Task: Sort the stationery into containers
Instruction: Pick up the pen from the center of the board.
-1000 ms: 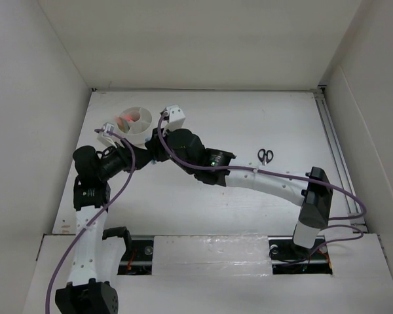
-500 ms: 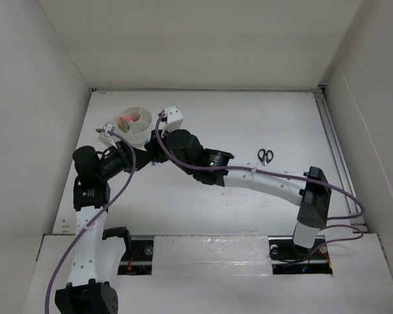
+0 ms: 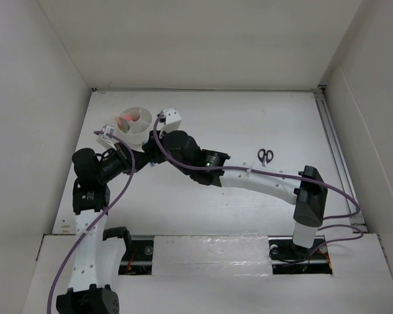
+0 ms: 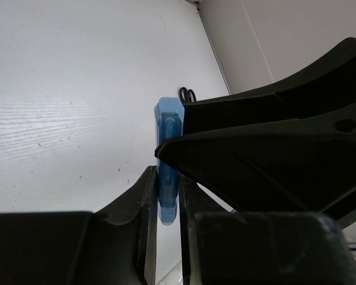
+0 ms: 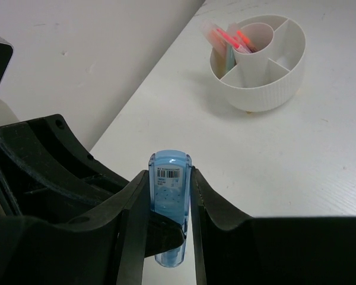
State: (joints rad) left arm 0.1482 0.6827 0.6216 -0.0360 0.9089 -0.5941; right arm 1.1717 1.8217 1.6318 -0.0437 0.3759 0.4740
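Note:
A translucent blue marker (image 5: 169, 202) with a barcode label is held above the table between both grippers. My right gripper (image 5: 169, 175) is shut on its sides. My left gripper (image 4: 166, 176) is shut on its other end (image 4: 168, 124), and its black finger crosses in front of the marker in the right wrist view. In the top view the two grippers meet, left (image 3: 143, 163) and right (image 3: 150, 159), just in front of the round white divided tub (image 3: 146, 133). The tub (image 5: 267, 98) holds red and pink pens (image 5: 228, 37) in one compartment. Black-handled scissors (image 3: 265, 156) lie at the right.
The scissors also show far off in the left wrist view (image 4: 187, 94). White walls enclose the table on the left, back and right. The right arm (image 3: 262, 180) stretches across the middle of the table.
The right arm has shifted slightly to the left with the grippers staying together at the marker. The tub and scissors have not moved.

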